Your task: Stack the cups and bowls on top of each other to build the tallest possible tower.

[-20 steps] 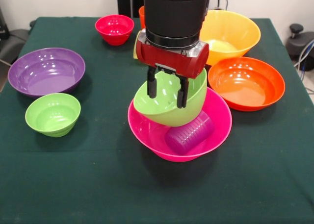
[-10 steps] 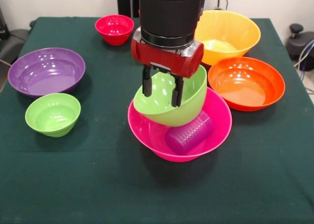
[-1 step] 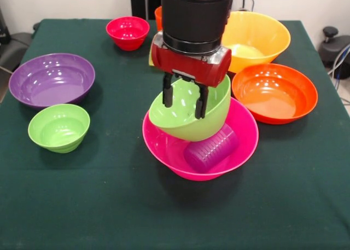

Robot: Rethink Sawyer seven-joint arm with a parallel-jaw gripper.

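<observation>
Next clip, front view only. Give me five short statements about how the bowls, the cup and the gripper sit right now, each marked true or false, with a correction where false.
1. The purple cup lies on its side inside the pink bowl. True.
2. The larger green bowl sits level and flat on the table. False: it rests tilted in the pink bowl, on top of the purple cup.
3. The gripper hangs over the larger green bowl with its jaws apart. True.
4. The purple bowl is stacked on the tower. False: it stands alone on the table, beside the small green bowl.
5. The orange-red bowl holds the red bowl. False: they stand apart on the table.
</observation>
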